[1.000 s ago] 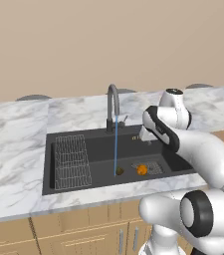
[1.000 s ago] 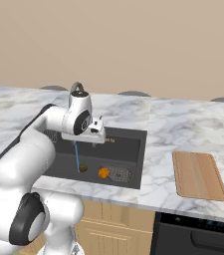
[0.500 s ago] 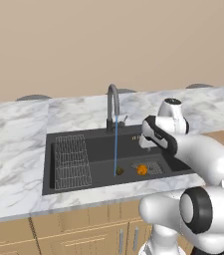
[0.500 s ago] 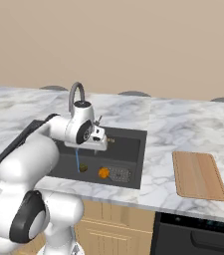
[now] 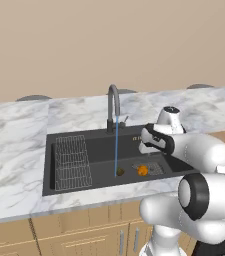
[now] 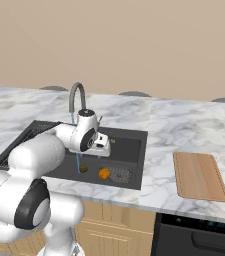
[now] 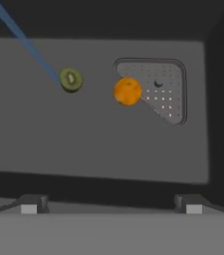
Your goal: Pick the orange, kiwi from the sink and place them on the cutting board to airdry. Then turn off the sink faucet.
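The orange (image 7: 127,91) lies on the floor of the dark sink (image 5: 48,172), touching the left edge of the mesh drain plate (image 7: 166,92). The kiwi (image 7: 71,79) rests just left of it, where the blue water stream (image 7: 29,45) lands. Both fruits also appear in the base views: orange (image 5: 142,170) (image 6: 103,173), kiwi (image 5: 120,172) (image 6: 83,169). My gripper (image 7: 111,204) hovers open above the right part of the basin (image 5: 144,146) (image 6: 105,147), its fingertips (image 7: 31,203) spread wide and holding nothing. The sink faucet (image 5: 113,107) (image 6: 76,97) is running. The cutting board (image 6: 200,175) lies on the counter to the right of the sink.
A wire grid rack (image 5: 71,161) fills the sink's left part. Marble counter (image 6: 174,125) surrounds the basin. A dark appliance front (image 6: 199,237) sits below the counter under the board.
The hand has come down and forward over the sink's right side, nearer the fruits. The jaws stayed open; orange, kiwi and water stream are unchanged.
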Controlling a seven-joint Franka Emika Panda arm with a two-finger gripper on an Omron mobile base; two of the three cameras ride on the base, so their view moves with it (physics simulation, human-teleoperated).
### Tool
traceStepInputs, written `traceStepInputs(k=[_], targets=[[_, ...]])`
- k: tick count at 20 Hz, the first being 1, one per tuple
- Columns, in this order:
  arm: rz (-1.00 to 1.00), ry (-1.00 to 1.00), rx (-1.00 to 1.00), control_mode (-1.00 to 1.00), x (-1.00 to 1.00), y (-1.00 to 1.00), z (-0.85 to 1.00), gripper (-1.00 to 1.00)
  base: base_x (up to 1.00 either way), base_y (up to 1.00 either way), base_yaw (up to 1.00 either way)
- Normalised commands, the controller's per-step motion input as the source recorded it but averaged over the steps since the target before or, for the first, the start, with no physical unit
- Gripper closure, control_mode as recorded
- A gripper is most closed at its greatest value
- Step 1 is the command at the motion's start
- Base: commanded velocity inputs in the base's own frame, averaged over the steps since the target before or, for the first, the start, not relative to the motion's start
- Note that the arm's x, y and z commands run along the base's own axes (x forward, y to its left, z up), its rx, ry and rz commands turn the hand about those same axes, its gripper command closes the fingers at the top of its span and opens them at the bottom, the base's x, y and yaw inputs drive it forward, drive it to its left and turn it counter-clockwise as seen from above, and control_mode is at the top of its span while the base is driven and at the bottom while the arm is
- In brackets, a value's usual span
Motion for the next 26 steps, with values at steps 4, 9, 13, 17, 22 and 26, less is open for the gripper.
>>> traceStepInputs(k=[4, 9, 13, 17, 22, 26], targets=[[-0.01, 0.0, 0.0, -1.0, 0.16, -0.05, -0.27, -1.0, 0.0, 0.0, 0.0], [0.0, 0.0, 0.0, -1.0, 0.11, 0.0, -0.24, -1.0, 0.0, 0.0, 0.0], [0.0, 0.0, 0.0, -1.0, 0.05, 0.0, -0.25, -1.0, 0.0, 0.0, 0.0], [0.0, 0.0, 0.0, -1.0, 0.1, 0.0, -0.28, -1.0, 0.0, 0.0, 0.0], [0.0, 0.0, 0.0, -1.0, 0.08, 0.0, -0.27, -1.0, 0.0, 0.0, 0.0], [0.0, 0.0, 0.0, -1.0, 0.06, 0.0, -0.27, -1.0, 0.0, 0.0, 0.0]])
